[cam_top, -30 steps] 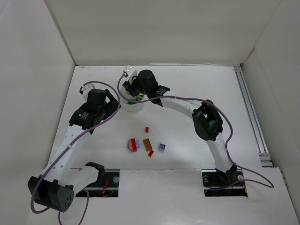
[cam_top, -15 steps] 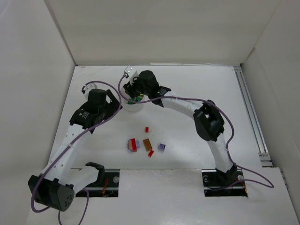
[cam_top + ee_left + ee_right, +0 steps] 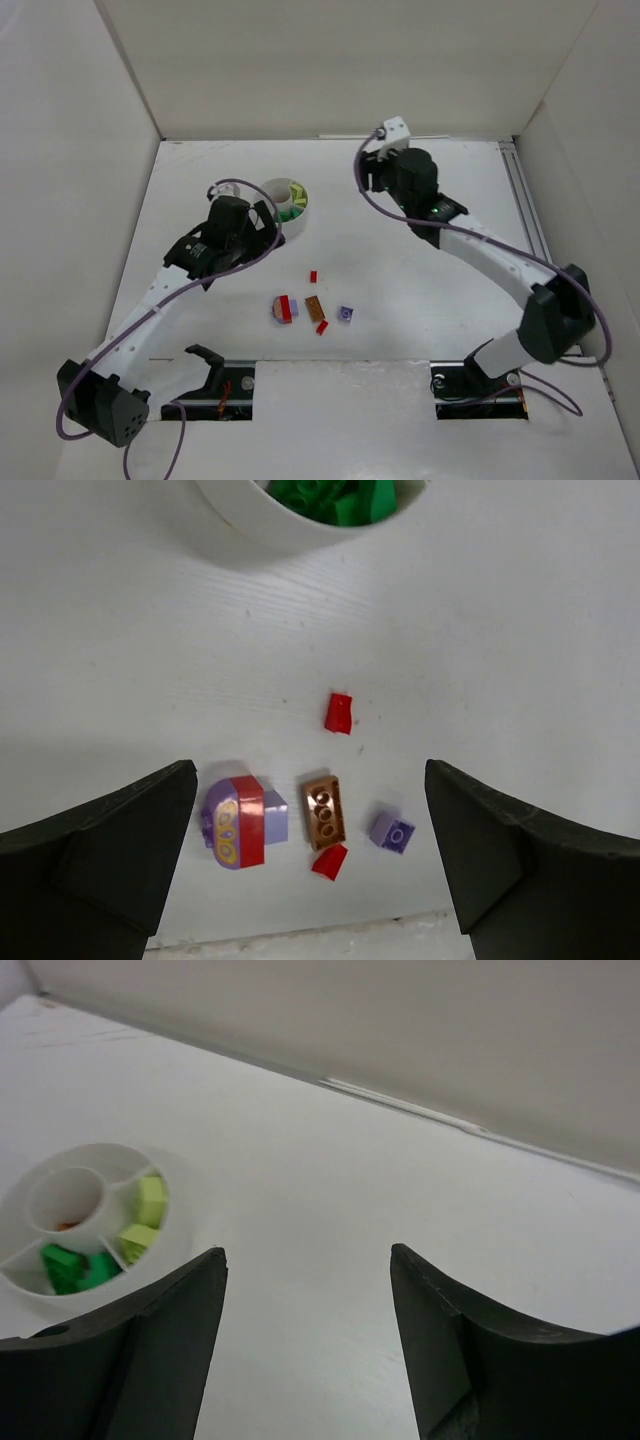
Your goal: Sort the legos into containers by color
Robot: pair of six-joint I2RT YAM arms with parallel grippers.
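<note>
A: White counter point(image 3: 420, 300), plain white walls on three sides. Where does the sorting stand?

B: The round tub point(image 3: 100, 1147) sits toward the far left of the counter. Green bricks point(image 3: 75, 1265) fill one wedge and pale yellow bricks point(image 3: 152, 1198) lie in the wedge beside it. Something orange shows in the middle cylinder, too small to name.

A: And the loose ones?

B: Five, grouped near the front, well apart from the tub. The brown brick point(image 3: 322, 810) is the long one. Its long axis runs roughly near to far, tilted a little, with a row of rings on its top face. Just left of it the lavender-and-red piece point(image 3: 240, 820) lies crosswise, rounded end pointing left. A small red brick point(image 3: 328, 861) sits just at the brown one's near end and a lavender cube point(image 3: 391, 831) just to its right. Another red brick point(image 3: 340, 712) lies alone between the group and the tub.

A: The hands?

B: The left hand point(image 3: 310, 770) is by the tub's near-left side, fingers spread wide, nothing between them. The right hand point(image 3: 305, 1252) is raised over the far middle of the counter and faces the back wall, the tub off to its left. Its fingers are apart and empty.

A: What changed over the last second?

B: The right hand was over the tub and has swung away to the right, leaving it uncovered. The left arm has shifted right, closer to the tub. The loose bricks lie where they were.
</note>
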